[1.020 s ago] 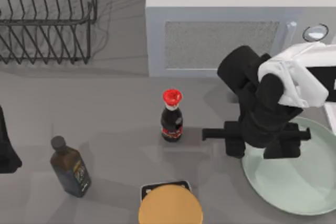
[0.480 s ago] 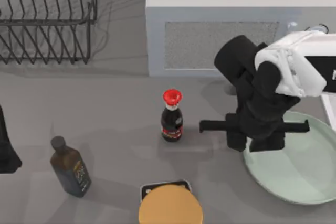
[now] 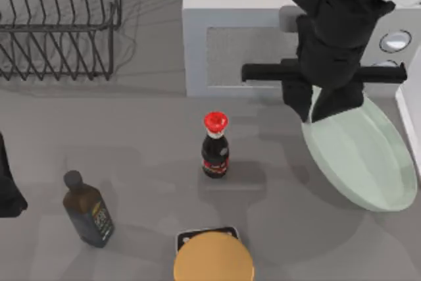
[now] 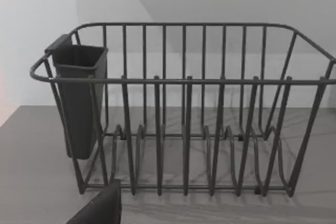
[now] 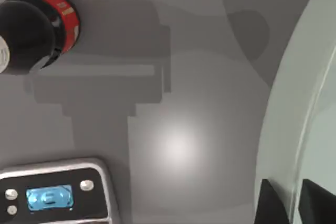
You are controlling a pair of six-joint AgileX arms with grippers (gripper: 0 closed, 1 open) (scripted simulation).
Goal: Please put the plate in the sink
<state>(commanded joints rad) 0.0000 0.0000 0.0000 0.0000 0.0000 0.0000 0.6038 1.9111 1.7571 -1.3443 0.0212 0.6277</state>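
Working across the table from its left side, we keep our left arm (image 3: pixel 8 189) parked at the table's left edge, its wrist camera looking at the black wire rack (image 4: pixel 184 108); whether its fingers are open or closed we cannot tell. Next come the dark bottle (image 3: pixel 87 210), the red-capped bottle (image 3: pixel 215 146), and the tan disc (image 3: pixel 214 256) on its scale at the near edge, all standing apart from the work.

Right of these, our right gripper (image 3: pixel 322 100) hangs in front of the grey microwave (image 3: pixel 276 37) and pinches the plate (image 3: pixel 362 156) by its left rim. In the right wrist view the two dark fingertips (image 5: pixel 273 203) sit closed on the rim's edge. We judge the grasp made and the lift begun: the plate looks tilted, held edge up, with its shadow lying on the table beneath it.

At the far right, a strip of the sink (image 3: pixel 409 129) rim shows just beside the plate. Carrying over and setting down remain.

Pale mint green, the plate is round, shallow, smooth, and bare.
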